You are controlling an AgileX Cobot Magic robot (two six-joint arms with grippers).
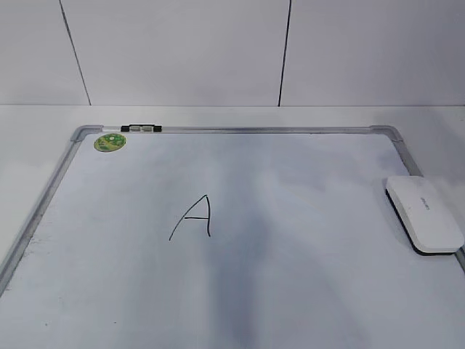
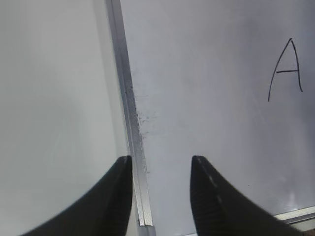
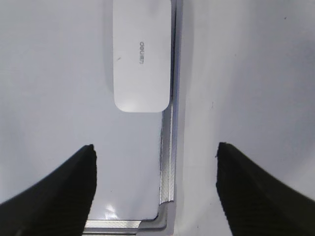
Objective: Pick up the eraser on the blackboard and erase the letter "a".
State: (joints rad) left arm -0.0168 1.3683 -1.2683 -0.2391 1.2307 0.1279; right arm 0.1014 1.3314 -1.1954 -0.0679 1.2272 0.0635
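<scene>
The white eraser (image 1: 423, 213) lies flat on the blackboard (image 1: 305, 218) against its right frame edge; it also shows in the right wrist view (image 3: 141, 59). The only letter I see is a tall pointed "A" (image 1: 196, 217) left of centre, also in the left wrist view (image 2: 288, 72). No small cursive "a" shows. My right gripper (image 3: 155, 146) is open and empty, over the board's near right corner, short of the eraser. My left gripper (image 2: 161, 158) is open and empty, straddling the board's left frame (image 2: 129, 108). Neither gripper shows in the exterior view.
A round green sticker (image 1: 110, 142) sits at the board's far left corner, with a small black-and-silver clip (image 1: 141, 129) on the far frame. White table (image 1: 36, 145) surrounds the board; a white panelled wall (image 1: 182, 51) stands behind.
</scene>
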